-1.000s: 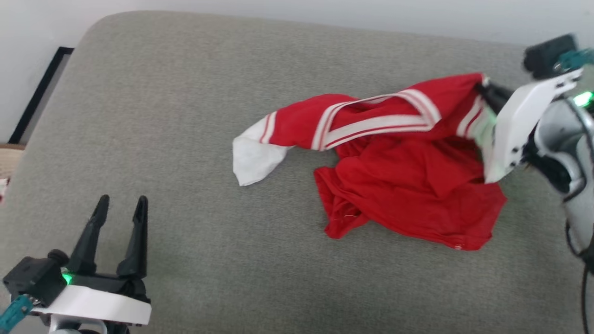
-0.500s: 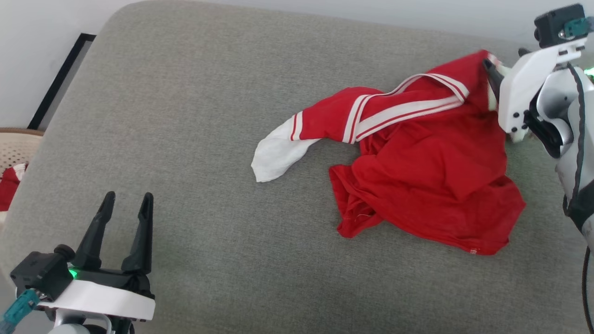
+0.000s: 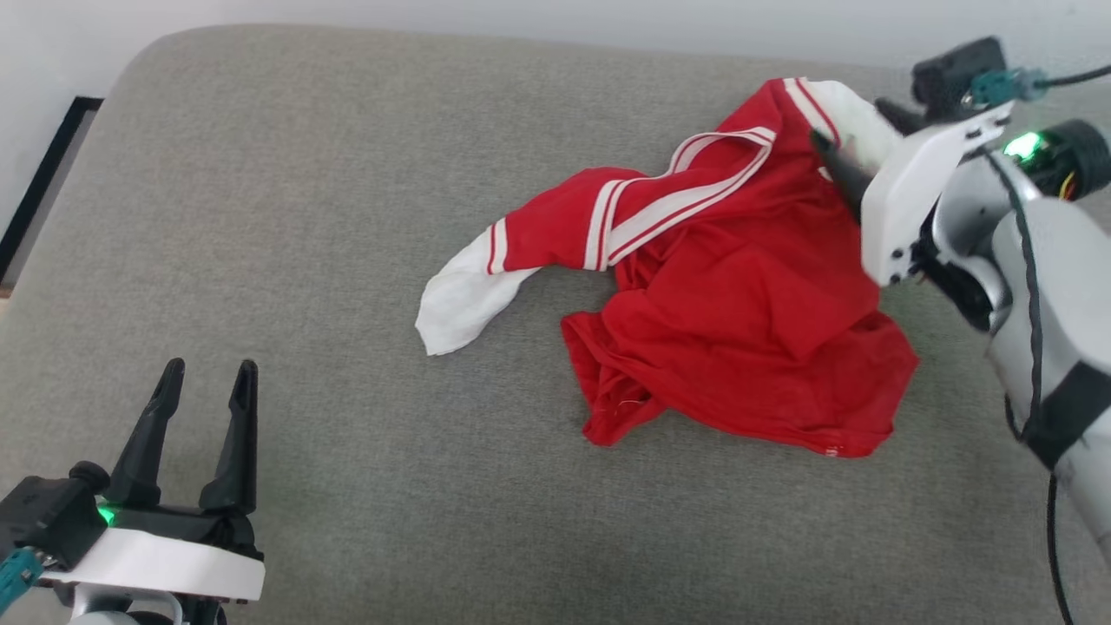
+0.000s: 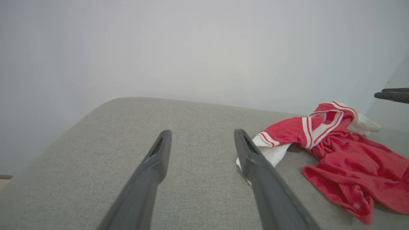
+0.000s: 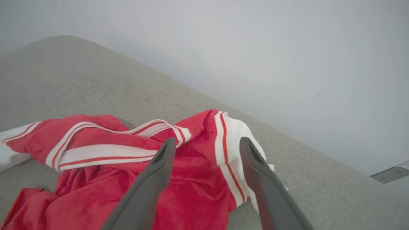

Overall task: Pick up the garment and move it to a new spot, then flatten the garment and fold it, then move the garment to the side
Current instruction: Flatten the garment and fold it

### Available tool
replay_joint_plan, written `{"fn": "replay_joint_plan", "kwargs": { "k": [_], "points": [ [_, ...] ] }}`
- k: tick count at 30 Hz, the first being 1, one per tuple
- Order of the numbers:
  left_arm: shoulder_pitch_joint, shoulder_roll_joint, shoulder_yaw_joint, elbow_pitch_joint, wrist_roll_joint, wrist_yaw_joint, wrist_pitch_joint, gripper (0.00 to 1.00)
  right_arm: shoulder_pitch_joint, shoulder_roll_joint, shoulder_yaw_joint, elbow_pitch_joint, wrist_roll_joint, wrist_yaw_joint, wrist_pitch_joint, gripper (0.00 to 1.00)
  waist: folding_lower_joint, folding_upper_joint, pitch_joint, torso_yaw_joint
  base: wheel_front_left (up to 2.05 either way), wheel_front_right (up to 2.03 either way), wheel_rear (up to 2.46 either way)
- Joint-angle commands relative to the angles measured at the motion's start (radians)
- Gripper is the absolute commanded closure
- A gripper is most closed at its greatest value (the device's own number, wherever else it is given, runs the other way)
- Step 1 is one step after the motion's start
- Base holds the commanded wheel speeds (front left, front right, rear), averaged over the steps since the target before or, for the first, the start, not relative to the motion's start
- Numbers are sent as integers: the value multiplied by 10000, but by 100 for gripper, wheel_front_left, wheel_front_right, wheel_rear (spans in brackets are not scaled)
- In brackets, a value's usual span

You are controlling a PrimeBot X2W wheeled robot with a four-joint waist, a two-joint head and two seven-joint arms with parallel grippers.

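The garment [image 3: 738, 330] lies crumpled at 2 o'clock on the grey cushion [image 3: 347, 174]: light, limp cloth, which I judge best pinched at a striped shoulder. My right gripper [image 5: 207, 140] hovers spread and empty over its 1 o'clock sleeve; my left gripper [image 3: 211, 366], also spread, sits at 7 o'clock.

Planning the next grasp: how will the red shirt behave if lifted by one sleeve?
Probably floppy: the shirt lies crumpled in soft folds, so it should drape and sag. Likely light: the fabric looks thin. It may catch rather than slide on the textured cushion.
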Motion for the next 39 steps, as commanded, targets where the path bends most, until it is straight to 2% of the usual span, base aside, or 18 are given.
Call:
{"fn": "replay_joint_plan", "kwargs": {
  "k": [1,4,9,13,18,22,23,24,27,31,36,39],
  "points": [
    [130,42,66,-47,-3,-23,-50,0,270,-69,92,-218,162,-7,127,0,0,-1,-45,-92,0,0,0],
    [176,59,124,-79,-6,-26,-50,0,900,-234,377,-1039,596,-7,767,0,0,-1,-85,-190,0,0,0],
    [187,30,142,-95,-28,-29,-50,0,2078,-554,677,-2307,1181,-7,2421,0,0,-1,-111,-243,0,0,0],
    [119,-17,31,-117,-93,-31,-50,0,2680,-669,597,-2772,981,-7,3179,0,0,-1,0,-132,0,0,0],
    [-97,-19,-151,-58,-163,-32,-50,0,2808,-354,518,-2170,282,-7,3357,0,0,-1,177,92,0,0,0],
    [-304,-39,-220,47,-204,-33,-50,0,2712,55,899,-1247,106,-5,3618,0,0,-1,219,204,0,0,0],
    [-309,-38,-220,78,-193,-33,-50,0,2653,142,1087,-1099,108,-2,3640,61,0,-1,220,215,0,0,0],
    [-309,-49,-210,123,-199,-33,-50,0,2600,183,1238,-941,183,-2,3695,100,0,-1,216,220,0,0,0],
    [-318,-62,-151,192,-205,-33,-50,0,2418,193,1541,-872,557,-2,3833,100,0,-1,141,163,0,0,0],
    [-112,-49,25,190,-193,-32,-50,0,2313,18,2003,-1499,1115,-1,4139,100,0,-1,-19,-19,0,0,0],
    [295,45,331,100,-143,-34,-50,0,2488,-857,2428,-3400,2260,-5,4814,100,0,-1,-346,-415,0,0,0],
    [546,115,497,62,-76,-33,-50,0,2872,-1385,2326,-4570,2674,-5,5136,100,0,-1,-544,-650,0,0,0]
  ]
}}
